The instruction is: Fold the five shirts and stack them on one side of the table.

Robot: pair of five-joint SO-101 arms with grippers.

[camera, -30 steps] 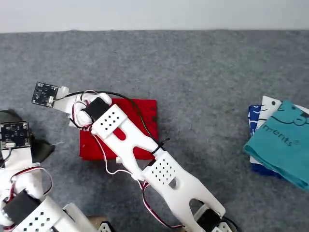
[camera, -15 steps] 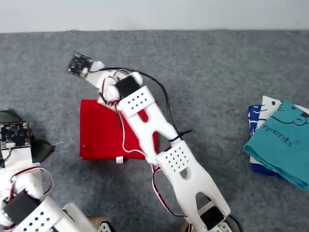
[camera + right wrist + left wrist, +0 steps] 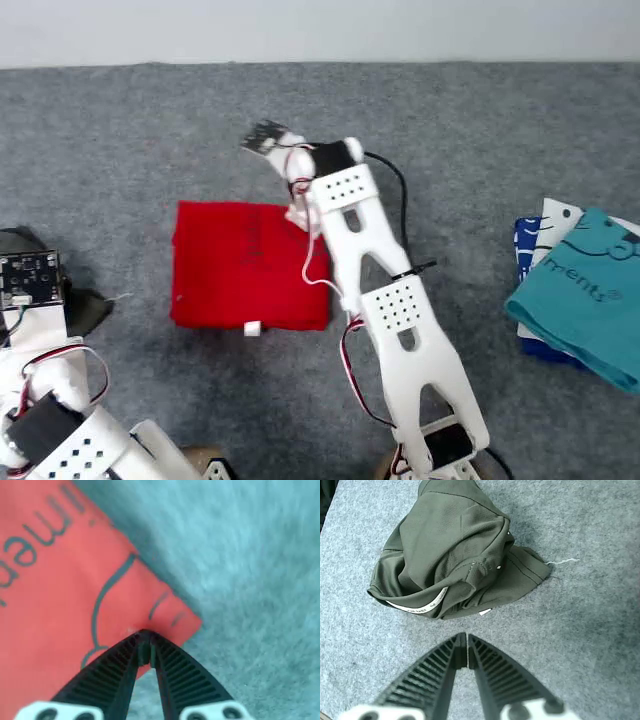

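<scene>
Red shirt [image 3: 250, 265] lies folded on the table [image 3: 450, 130], left of centre, and the right gripper [image 3: 145, 644] is sweeping, shut, over its fabric by the far right corner. At the right edge sits a stack [image 3: 575, 290] (teal on top, white and blue beneath, so seemingly three done). Left gripper [image 3: 467, 652], closed on nothing, hangs beside the crumpled olive shirt [image 3: 450, 555], which is not yet folded; red awaits stacking.

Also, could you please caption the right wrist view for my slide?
Right gripper, shut, tips near a corner of the red shirt on the table.
</scene>
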